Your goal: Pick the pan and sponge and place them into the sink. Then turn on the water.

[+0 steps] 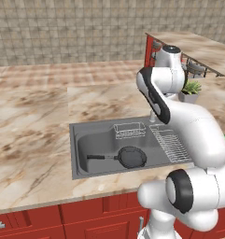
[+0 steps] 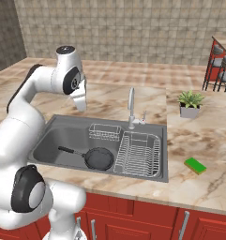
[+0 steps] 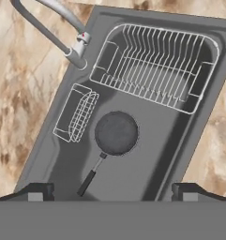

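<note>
The black pan (image 2: 98, 158) lies flat in the sink (image 2: 164, 161), handle pointing left; it also shows in the left base view (image 1: 131, 157) and in the hand view (image 3: 116, 133). The green sponge (image 2: 195, 165) rests on the counter to the right of the sink, near the front edge. My gripper (image 2: 82, 108) hangs above the sink's left part, well clear of the pan, pointing down. Its fingertips (image 3: 39, 191) stand far apart in the hand view with nothing between them. No stream runs from the faucet (image 2: 131, 105).
A ribbed draining rack (image 2: 139, 154) fills the sink's right part, and a small wire basket (image 2: 105, 131) sits at its back. A potted plant (image 2: 189, 104) stands on the counter behind the sponge. Chairs (image 2: 220, 65) are at the far right.
</note>
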